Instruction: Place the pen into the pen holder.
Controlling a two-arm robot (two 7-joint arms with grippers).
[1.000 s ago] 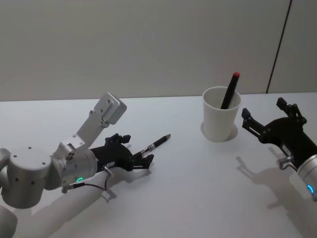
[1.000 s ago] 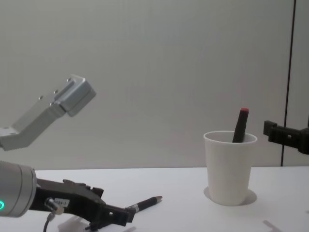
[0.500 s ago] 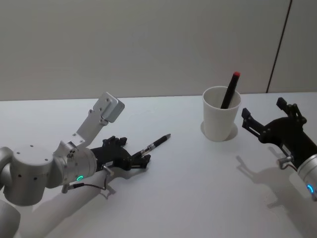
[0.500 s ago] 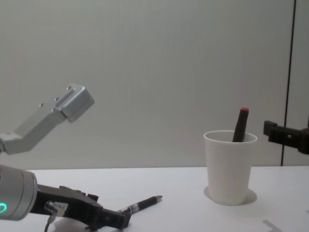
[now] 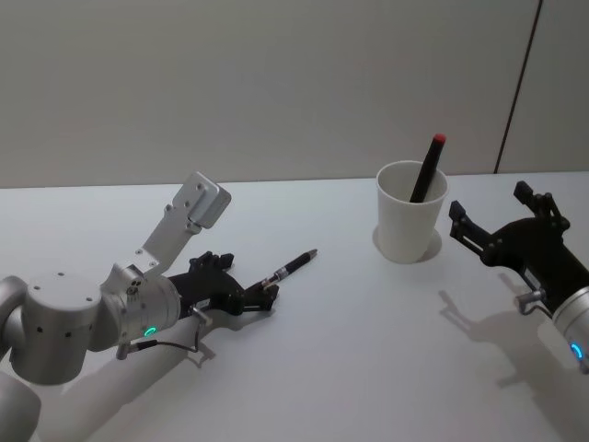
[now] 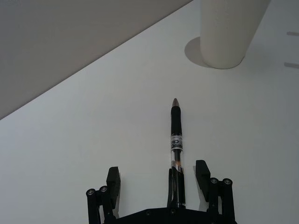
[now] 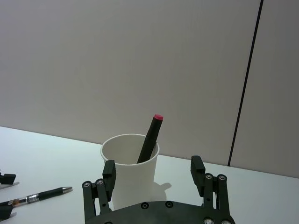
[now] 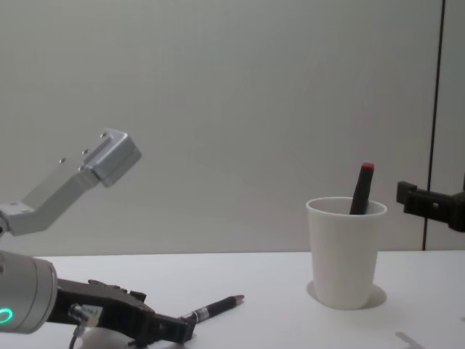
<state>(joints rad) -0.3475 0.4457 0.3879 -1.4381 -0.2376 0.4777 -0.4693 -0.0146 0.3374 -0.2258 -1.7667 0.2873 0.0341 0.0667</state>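
Note:
A black pen [image 5: 288,267] [image 6: 176,140] [image 8: 212,310] lies flat on the white table, its tip toward the pen holder. My left gripper [image 5: 267,299] [image 6: 158,168] [image 8: 182,331] sits low at the table, open, its fingers on either side of the pen's rear end with gaps on both sides. The pen holder [image 5: 411,216] [image 6: 229,32] [image 7: 128,179] [image 8: 345,251] is a white paper cup standing upright at the right. My right gripper [image 5: 490,203] [image 7: 153,163] hovers open just right of the cup, facing it.
A second black pen with a red cap [image 5: 428,166] [image 7: 150,140] [image 8: 361,189] stands tilted inside the cup. The white table [image 5: 350,350] is bare between pen and cup. A grey wall rises behind the table's far edge.
My left gripper has sunk slightly toward the table and drawn back a little along the pen. The pen, the cup and the right arm have not moved.

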